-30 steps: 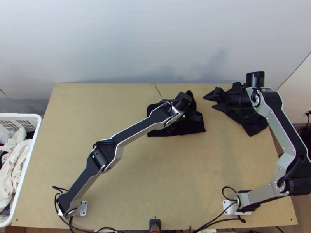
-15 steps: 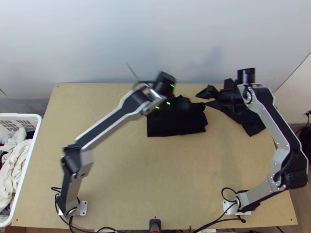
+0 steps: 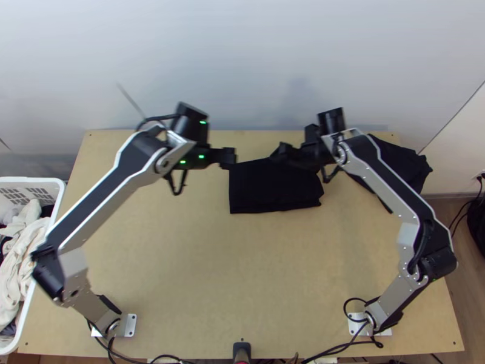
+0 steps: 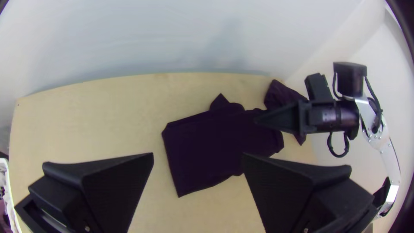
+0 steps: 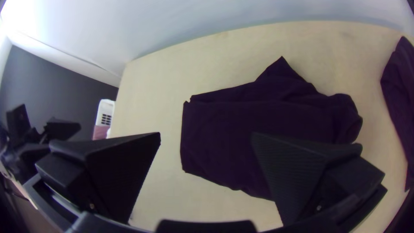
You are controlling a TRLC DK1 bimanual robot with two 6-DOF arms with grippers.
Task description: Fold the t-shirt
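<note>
Clock reference: top view, 12 at the far edge of the table [image 3: 242, 273].

The black t-shirt [image 3: 273, 194] lies toward 1 o'clock from table centre, folded to a compact, roughly rectangular stack. A pointed corner [image 4: 221, 101] projects from its 12 o'clock side.

The left gripper [image 3: 229, 158] is at 12 o'clock from table centre, near the t-shirt's 11 o'clock corner. Its fingers [image 4: 116, 185] are spread, with nothing pinched.

The right gripper [image 3: 280, 153] is positioned over the t-shirt's 12 o'clock edge. Its fingers [image 5: 118, 172] are spread, with nothing pinched.

A second dark cloth [image 3: 412, 167] lies at 2 o'clock. A white basket [image 3: 42, 180] containing garments [image 3: 27, 249] stands at 9 o'clock, beside the table.
</note>
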